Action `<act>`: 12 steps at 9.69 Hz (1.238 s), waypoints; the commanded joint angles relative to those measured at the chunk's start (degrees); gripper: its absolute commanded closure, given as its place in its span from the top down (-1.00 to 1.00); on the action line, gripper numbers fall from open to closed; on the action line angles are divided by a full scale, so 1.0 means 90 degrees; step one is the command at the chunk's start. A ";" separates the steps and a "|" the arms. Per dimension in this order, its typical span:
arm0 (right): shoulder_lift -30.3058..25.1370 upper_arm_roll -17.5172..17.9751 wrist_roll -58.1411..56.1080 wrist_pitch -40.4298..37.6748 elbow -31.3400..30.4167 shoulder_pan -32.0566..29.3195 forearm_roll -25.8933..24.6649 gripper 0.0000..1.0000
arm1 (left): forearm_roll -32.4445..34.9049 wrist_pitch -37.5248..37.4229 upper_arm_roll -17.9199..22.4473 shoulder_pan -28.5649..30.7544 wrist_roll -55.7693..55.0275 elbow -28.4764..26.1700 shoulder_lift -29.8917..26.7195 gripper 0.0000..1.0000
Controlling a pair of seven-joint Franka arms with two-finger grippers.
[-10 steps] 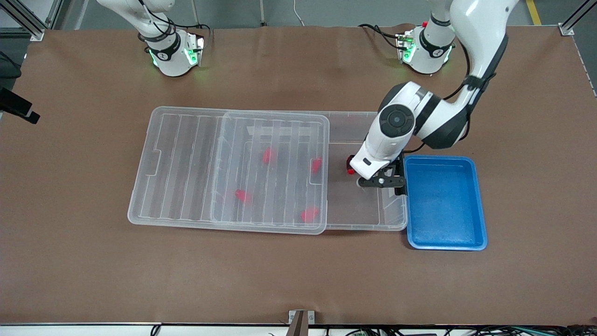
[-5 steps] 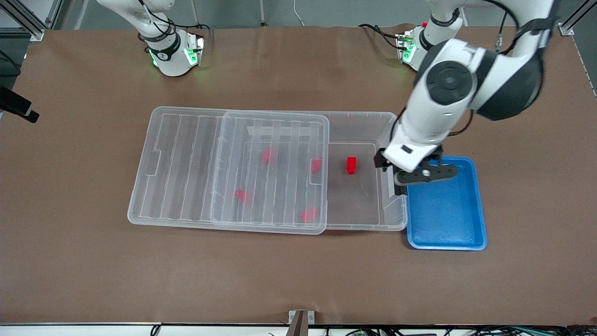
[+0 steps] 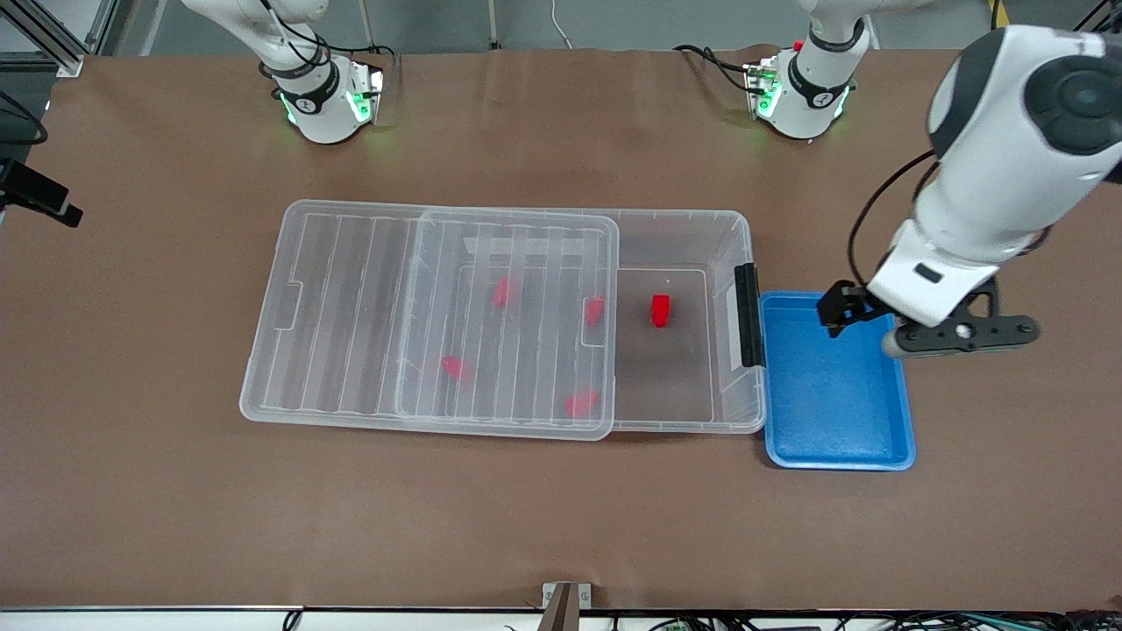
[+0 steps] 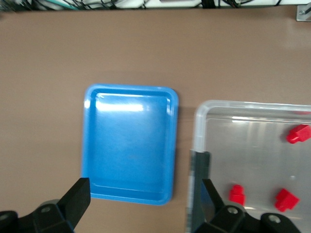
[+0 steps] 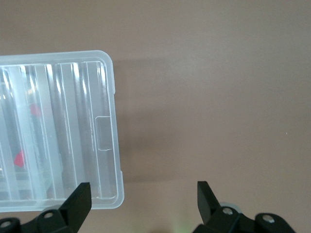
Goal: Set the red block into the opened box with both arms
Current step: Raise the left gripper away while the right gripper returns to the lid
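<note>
The red block (image 3: 660, 310) lies on the floor of the box (image 3: 741, 237) in its uncovered part, near the black latch (image 3: 748, 315); the left wrist view shows this red block (image 4: 236, 194) too. The ribbed lid (image 3: 351, 307) is slid toward the right arm's end. My left gripper (image 3: 960, 333) hangs open and empty over the blue tray's edge at the left arm's end; in its wrist view the left gripper (image 4: 146, 191) has nothing between its fingers. My right gripper (image 5: 144, 194) is open over bare table beside the lid's corner (image 5: 109, 126).
Several more red blocks (image 3: 502, 292) lie in the box under the lid. A shallow blue tray (image 3: 837, 456) sits against the box's latch end. Brown table surface surrounds everything.
The left gripper rose out of the box and swung toward the left arm's end, over the blue tray. The red block stayed on the box floor.
</note>
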 commanded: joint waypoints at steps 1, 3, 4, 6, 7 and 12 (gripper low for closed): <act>0.0393 0.0015 -0.0606 0.0693 -0.0672 0.0007 -0.0008 -0.07 | -0.0237 -0.0303 -0.0025 0.0236 0.0455 -0.0170 -0.0437 1.00; 0.0424 0.0015 -0.1144 0.1706 -0.1880 -0.0032 -0.0008 -0.88 | -0.0597 -0.0606 -0.0025 0.0499 0.0834 -0.0170 -0.0818 1.00; 0.0424 0.0015 -0.1165 0.2263 -0.2390 -0.0032 -0.0008 -1.00 | -0.0773 -0.0646 -0.0005 0.0588 0.1098 -0.0189 -0.0936 1.00; 0.0540 0.0035 -0.1252 0.3220 -0.3133 0.0026 0.0070 -1.00 | -0.1037 -0.1152 0.0343 0.0745 0.1868 -0.0247 -0.1238 1.00; 0.0628 0.0054 -0.1253 0.3593 -0.3379 0.0056 0.0302 -1.00 | -0.1300 -0.1425 0.1091 0.0349 0.2075 -0.0451 -0.1510 1.00; 0.1107 0.0238 -0.1253 0.3743 -0.3420 0.0349 0.0578 -1.00 | -0.1351 -0.1769 0.2289 -0.0668 0.2216 -0.1576 -0.2529 1.00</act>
